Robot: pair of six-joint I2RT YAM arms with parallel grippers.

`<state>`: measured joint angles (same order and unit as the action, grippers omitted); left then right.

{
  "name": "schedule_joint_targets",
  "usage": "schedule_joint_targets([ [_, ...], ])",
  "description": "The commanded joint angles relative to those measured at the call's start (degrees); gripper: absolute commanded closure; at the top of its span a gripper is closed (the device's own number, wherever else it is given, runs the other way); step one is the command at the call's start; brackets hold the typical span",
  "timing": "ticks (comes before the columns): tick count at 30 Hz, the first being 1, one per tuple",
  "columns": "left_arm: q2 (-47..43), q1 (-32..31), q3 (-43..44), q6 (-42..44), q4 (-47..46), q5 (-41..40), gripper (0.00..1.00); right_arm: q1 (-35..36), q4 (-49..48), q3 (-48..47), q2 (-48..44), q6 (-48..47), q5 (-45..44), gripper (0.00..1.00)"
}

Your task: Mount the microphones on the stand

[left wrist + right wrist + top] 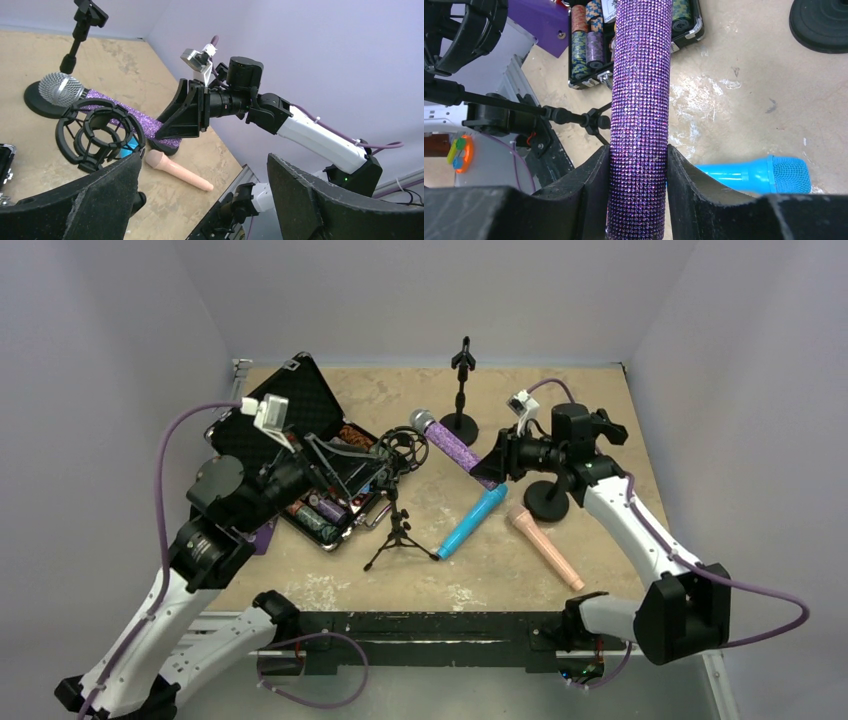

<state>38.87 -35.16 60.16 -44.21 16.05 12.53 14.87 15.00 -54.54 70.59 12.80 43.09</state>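
Note:
My right gripper (497, 462) (638, 170) is shut on the handle of the glittery purple microphone (450, 445) (639, 75) and holds it above the table, its grey mesh head (61, 89) pointing toward the black shock mount (400, 448) (97, 132) of the tripod stand (400, 530). My left gripper (380, 472) (200, 200) is open and empty, its left finger just beside the shock mount. The blue microphone (472, 522) (754, 175) and the peach-pink microphone (545, 547) (175, 170) lie on the table.
An open black case (300, 430) with poker chips (589, 40) lies at the left under my left arm. A straight stand with a round base (461, 390) (75, 45) stands at the back. Another round black base (547, 502) sits under my right wrist.

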Motion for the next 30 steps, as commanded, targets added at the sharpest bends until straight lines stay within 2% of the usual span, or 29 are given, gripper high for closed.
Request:
schedule_joint_targets([
  [1,3.48,0.13,3.09,-2.51,-5.35,3.37,0.01,-0.11,-5.37,-3.81,1.53,0.01,2.91,1.00],
  [9,2.07,0.13,0.60,-2.33,-4.53,2.34,0.01,-0.09,-1.63,-6.69,6.24,-2.61,2.25,1.00],
  [18,1.21,0.15,2.11,-0.33,-1.69,1.69,0.00,1.57,-0.07,-16.30,13.57,0.82,-5.62,1.00],
  [23,-0.19,0.16,1.46,0.33,-0.14,0.61,0.01,2.71,-0.41,-19.03,14.93,2.40,-11.72,1.00],
  [30,-1.67,0.14,0.08,0.88,1.04,-0.14,0.01,2.15,0.00,-26.11,14.27,2.26,-12.84,1.00],
])
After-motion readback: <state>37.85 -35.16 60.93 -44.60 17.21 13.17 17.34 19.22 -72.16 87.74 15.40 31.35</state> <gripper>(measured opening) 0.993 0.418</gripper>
